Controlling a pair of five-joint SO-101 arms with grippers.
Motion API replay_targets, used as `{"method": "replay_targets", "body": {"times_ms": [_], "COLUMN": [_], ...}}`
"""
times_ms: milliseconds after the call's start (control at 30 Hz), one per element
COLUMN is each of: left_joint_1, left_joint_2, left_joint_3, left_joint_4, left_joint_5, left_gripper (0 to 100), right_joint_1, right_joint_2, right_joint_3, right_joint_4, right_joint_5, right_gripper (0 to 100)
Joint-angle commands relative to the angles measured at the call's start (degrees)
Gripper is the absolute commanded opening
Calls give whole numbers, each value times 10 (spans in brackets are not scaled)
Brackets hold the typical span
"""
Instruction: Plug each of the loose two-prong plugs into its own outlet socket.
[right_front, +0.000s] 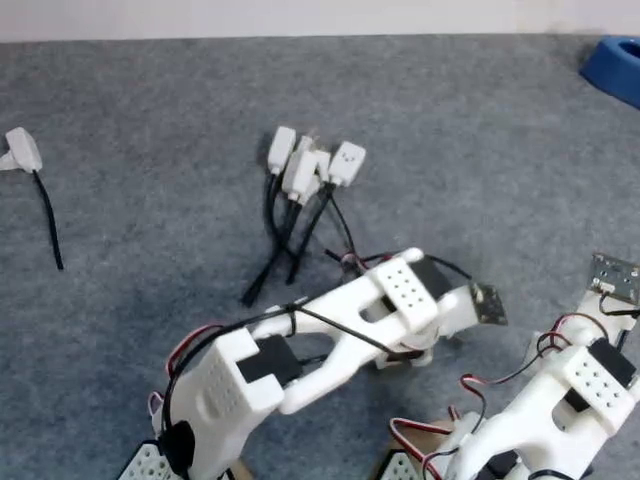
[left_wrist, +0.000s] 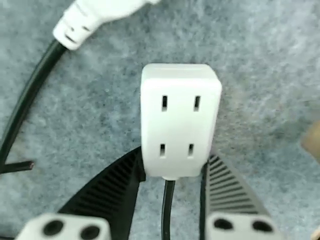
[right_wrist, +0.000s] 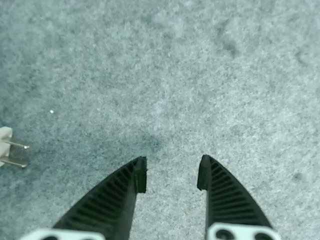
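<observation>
My left gripper (left_wrist: 172, 167) is closing on the lower end of a white outlet block (left_wrist: 180, 115) that has two pairs of slots; its black cord runs back between the fingers. Another white plug (left_wrist: 92, 17) with a black cord lies on the carpet just beyond it. In the high view my left arm (right_front: 400, 290) lies across the front middle and hides its gripper. A cluster of white plugs and outlets (right_front: 312, 162) lies behind it. One loose plug (right_front: 22, 150) sits far left. My right gripper (right_wrist: 172, 175) is open over bare carpet, with a two-prong plug (right_wrist: 7, 152) off to one side.
Black cords (right_front: 285, 240) trail from the cluster toward the left arm. A blue container (right_front: 615, 65) sits at the far right corner. The right arm (right_front: 585, 385) stands at the front right. Grey carpet covers the table.
</observation>
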Motion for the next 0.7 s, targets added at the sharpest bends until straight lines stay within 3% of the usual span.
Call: {"method": "replay_targets", "body": {"times_ms": [0,167,300,500,667], "left_joint_1": [-2,-14,-74,-164,-190], "left_joint_2": [-29,-33,-34,-34,-34], "left_joint_3": [-1,3,5,65,117], "left_joint_4": [16,83,113,110,101], "left_joint_5": [0,-23,-32,-63,-85], "left_gripper": [57,35,24,24,24], "right_joint_1": [6,5,5,1,0], "right_joint_2": [-13,-13,-13,-13,-13], "right_joint_3": [-2,-2,-4,-4,-6], "right_joint_4": [-5,-5,-5,-5,-5], "right_joint_5": [8,8,8,8,8], "right_gripper": [177,177,177,177,177]}}
